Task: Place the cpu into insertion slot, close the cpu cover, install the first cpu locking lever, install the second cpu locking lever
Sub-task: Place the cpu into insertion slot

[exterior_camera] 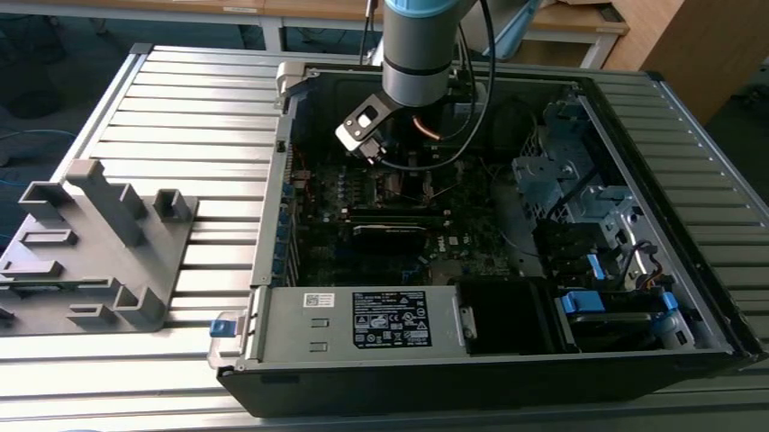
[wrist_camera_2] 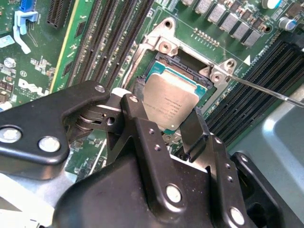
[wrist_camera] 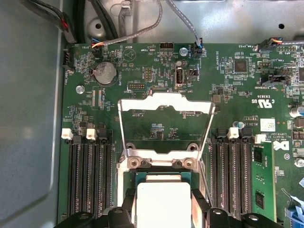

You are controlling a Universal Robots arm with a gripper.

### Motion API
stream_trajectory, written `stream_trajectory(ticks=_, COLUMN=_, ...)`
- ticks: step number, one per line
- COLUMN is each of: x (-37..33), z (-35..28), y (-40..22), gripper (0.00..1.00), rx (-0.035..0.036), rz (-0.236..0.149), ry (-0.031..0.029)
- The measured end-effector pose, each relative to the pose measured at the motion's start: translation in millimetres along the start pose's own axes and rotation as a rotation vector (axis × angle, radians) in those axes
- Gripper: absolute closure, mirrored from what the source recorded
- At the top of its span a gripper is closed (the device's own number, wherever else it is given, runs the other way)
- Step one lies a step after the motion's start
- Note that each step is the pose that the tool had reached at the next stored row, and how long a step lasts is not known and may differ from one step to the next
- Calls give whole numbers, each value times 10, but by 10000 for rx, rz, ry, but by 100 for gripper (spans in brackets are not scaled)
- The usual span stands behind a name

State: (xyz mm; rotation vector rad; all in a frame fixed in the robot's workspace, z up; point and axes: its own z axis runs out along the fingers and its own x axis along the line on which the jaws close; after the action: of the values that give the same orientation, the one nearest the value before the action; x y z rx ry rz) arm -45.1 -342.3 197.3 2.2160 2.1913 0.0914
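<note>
Over the middle of the motherboard, inside the open computer case on the bench, the end effector sets its two fingers against opposite edges of the cpu. The gap is chip-wide, and that looks like a firm grip. The chip's silver face is up, and the insertion slot lies directly beneath, dark contacts peeking past one edge. The cpu cover is swung open beyond the socket.

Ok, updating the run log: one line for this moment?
gripper: shut on cpu | cpu: at insertion slot | cpu cover: open
</note>
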Motion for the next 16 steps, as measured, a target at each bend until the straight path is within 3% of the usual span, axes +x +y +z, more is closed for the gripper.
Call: stream_trajectory(ticks=16, x=9, z=21, y=-2, gripper=46, rx=2, rz=0, ry=-4)
